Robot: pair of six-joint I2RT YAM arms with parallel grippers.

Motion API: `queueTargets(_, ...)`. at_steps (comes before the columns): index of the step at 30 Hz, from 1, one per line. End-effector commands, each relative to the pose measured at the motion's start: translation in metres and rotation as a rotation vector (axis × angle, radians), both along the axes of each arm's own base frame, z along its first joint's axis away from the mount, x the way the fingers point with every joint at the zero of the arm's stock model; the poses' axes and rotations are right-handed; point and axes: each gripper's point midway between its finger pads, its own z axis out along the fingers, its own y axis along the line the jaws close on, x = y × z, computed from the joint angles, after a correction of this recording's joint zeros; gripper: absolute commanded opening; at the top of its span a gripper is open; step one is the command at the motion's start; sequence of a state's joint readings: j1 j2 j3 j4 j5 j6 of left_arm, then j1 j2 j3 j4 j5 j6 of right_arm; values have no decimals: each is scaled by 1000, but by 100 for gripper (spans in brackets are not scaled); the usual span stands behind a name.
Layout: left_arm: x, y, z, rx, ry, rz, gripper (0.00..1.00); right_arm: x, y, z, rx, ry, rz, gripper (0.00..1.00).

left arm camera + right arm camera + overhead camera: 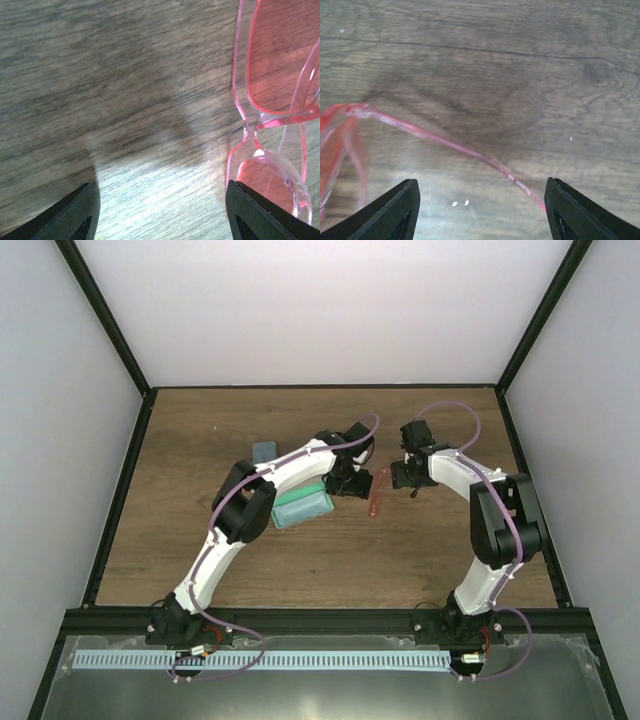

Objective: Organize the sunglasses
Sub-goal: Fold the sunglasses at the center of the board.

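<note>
The red-framed sunglasses lie on the wooden table between my two grippers. In the left wrist view their pink front frame and lenses lie at the right, right by my right fingertip. My left gripper is open and empty over bare wood, just left of the glasses. In the right wrist view one slender arm of the glasses is unfolded and runs slantwise towards my right fingertip. My right gripper is open, low over the table just right of the glasses.
A teal oblong case lies on the table under the left arm's forearm. A small grey-blue object lies further back to the left. Black frame rails and white walls bound the table.
</note>
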State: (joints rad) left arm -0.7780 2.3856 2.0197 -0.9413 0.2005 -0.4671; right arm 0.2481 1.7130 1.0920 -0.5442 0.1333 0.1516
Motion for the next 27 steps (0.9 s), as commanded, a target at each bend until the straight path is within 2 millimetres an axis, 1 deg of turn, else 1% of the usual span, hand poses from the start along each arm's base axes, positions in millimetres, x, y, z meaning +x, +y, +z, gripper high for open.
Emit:
queueTargets(1, -8, 4, 19, -4, -2, -6, 70, 24, -12, -5, -42, -52, 6, 70)
queueTargets(4, -10, 5, 17, 3, 6, -12, 70, 29, -9, -14, -26, -38, 12, 67)
queueTargets(6, -11, 6, 15, 7, 10, -17, 70, 30, -6, -20, -9, -24, 13, 60)
queueTargets(7, -12, 6, 13, 8, 14, -19, 70, 30, -5, -22, -5, -18, 14, 55)
queueTargets(9, -16, 4, 4, 7, 43, -23, 70, 29, -3, -23, 3, -9, 13, 46)
queueTargets(11, -22, -1, -6, 2, 67, -35, 70, 28, -1, -22, 20, -8, 19, 41)
queueTargets(15, -32, -17, -17, -13, 92, -71, 70, 22, 3, -21, 35, 9, 29, 32)
queueTargets(17, -35, -24, -20, -20, 100, -86, 70, 18, 5, -21, 39, 21, 31, 25)
queueTargets(19, -38, -30, -22, -25, 105, -99, 70, 12, 8, -22, 42, 41, 27, 15)
queueTargets(22, -44, -38, -24, -43, 122, -115, 70, 6, 14, -23, 54, 64, 9, 5)
queueTargets(24, -50, -43, -29, -57, 148, -123, 70, 2, 22, -24, 77, 81, 3, 2)
queueTargets(27, -56, -48, -35, -63, 161, -136, 70, -4, 36, -26, 93, 117, 4, 1)
